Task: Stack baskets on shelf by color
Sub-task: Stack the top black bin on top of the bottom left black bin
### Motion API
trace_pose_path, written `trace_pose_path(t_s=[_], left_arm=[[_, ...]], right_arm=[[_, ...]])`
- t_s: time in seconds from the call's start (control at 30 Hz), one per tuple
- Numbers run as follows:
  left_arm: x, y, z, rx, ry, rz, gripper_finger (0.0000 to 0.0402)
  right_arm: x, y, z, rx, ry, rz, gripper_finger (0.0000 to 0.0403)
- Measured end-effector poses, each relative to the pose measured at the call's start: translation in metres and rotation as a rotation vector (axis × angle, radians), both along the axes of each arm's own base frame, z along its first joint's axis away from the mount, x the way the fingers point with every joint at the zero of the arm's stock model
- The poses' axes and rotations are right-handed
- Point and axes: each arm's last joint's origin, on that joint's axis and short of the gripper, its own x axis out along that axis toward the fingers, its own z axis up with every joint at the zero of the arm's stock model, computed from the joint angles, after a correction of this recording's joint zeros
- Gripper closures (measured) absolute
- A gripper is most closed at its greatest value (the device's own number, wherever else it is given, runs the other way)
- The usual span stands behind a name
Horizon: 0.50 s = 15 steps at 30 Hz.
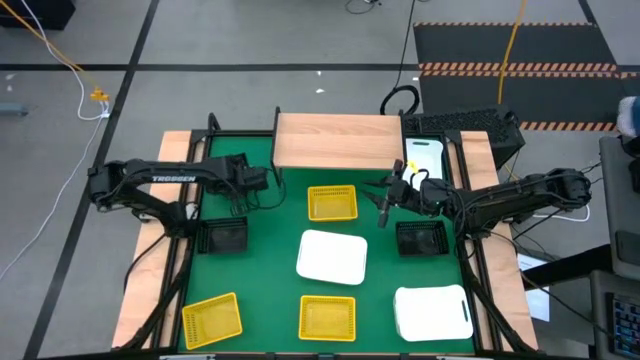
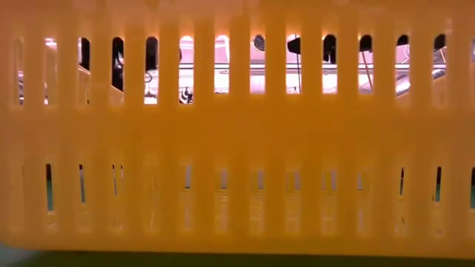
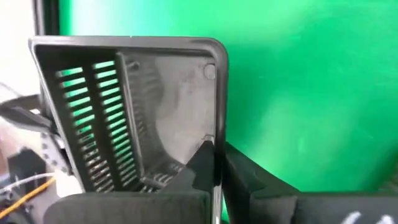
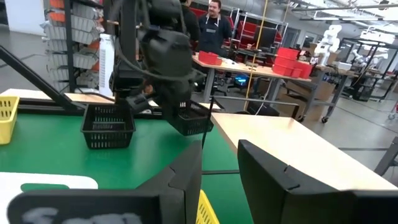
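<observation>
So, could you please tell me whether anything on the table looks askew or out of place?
Yes: the left gripper is shut on the rim of a black slatted plastic basket, lifted and tilted above the green mat. The light wood shelf holds no baskets.

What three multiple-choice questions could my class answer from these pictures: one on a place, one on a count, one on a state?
1. Where is the middle white basket?
A. in the right gripper
B. on the green mat, between two yellow baskets
C. inside a black basket

2. How many yellow baskets does the high view show?
A. two
B. three
C. five

3. What is the left gripper doing?
A. gripping a black basket by its rim
B. hanging open over a yellow basket
C. gripping a white basket

Key: B, it lies flat with yellow ones either side; B, the third sits at a corner; A, its wrist view shows fingers pinching the rim.
</observation>
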Motion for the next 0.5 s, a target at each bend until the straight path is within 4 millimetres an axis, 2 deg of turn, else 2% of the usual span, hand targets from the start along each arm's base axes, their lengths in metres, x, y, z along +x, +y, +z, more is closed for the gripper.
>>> trace_pose_path(t_s=[0.1,0.23,0.37,0.5], left_arm=[[0.007,-0.017,0.022,0.008,-0.031,-0.026,0.0393],[0.015,-0.047,0.046,-0.075,-0.083,-0.060,0.0392],[0.013,-0.083,0.059,-0.127,-0.096,-0.112,0.0390],[0.001,-0.114,0.063,-0.171,-0.067,-0.083,0.0394]], right_arm=[[0.000,0.000,0.000,0.018,-0.006,0.000,0.0302],[0.000,0.000,0.000,0.026,-0.008,0.002,0.0302],[0.000,0.001,0.000,0.026,-0.008,0.002,0.0302],[0.000,0.001,0.000,0.017,-0.006,0.002,0.0302]])
